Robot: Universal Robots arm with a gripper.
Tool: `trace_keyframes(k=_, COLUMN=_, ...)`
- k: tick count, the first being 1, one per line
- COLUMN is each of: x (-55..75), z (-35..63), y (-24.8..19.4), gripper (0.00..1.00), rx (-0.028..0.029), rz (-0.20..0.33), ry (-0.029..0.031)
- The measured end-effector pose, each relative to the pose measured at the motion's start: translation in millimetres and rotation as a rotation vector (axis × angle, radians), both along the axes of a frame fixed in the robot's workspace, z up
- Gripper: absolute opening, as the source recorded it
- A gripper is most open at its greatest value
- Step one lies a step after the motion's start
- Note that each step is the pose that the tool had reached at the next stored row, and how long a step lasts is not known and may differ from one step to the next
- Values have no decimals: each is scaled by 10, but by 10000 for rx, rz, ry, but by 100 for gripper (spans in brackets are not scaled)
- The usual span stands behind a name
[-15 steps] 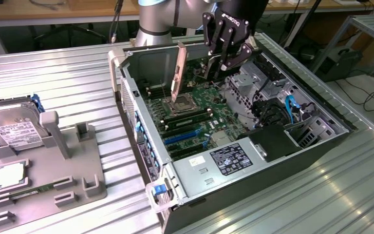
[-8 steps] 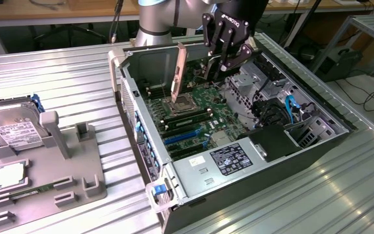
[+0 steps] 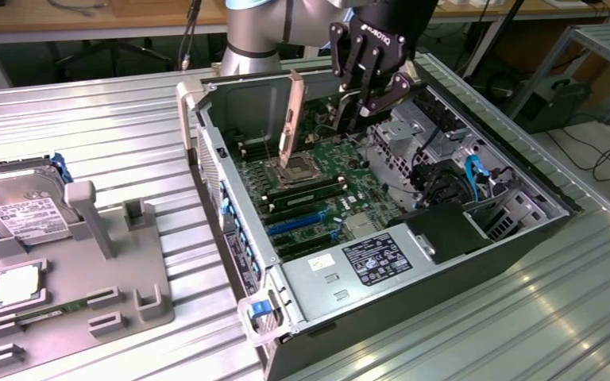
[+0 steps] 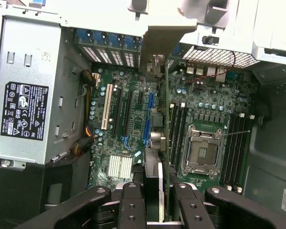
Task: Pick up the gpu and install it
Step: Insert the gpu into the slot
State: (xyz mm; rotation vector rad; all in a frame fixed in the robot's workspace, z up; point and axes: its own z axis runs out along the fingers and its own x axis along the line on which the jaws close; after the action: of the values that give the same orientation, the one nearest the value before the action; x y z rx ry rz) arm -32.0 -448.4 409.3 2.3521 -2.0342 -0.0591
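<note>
Robot hand (image 3: 364, 107) pinching the gpu (image 3: 295, 99) edge-on, held upright above the open computer case (image 3: 390, 262); seating it well likely means keeping its edge parallel to the motherboard's blue slot (image 4: 147, 119).

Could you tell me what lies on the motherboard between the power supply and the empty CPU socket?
In the wrist view, the expansion slots lie between the power supply and the CPU socket, with the gpu edge-on above them.
</note>
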Motion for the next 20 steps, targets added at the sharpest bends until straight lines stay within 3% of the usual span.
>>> trace_keyframes(k=20, x=0, z=-37, y=0, gripper=28, rx=-1, rz=119, ry=0)
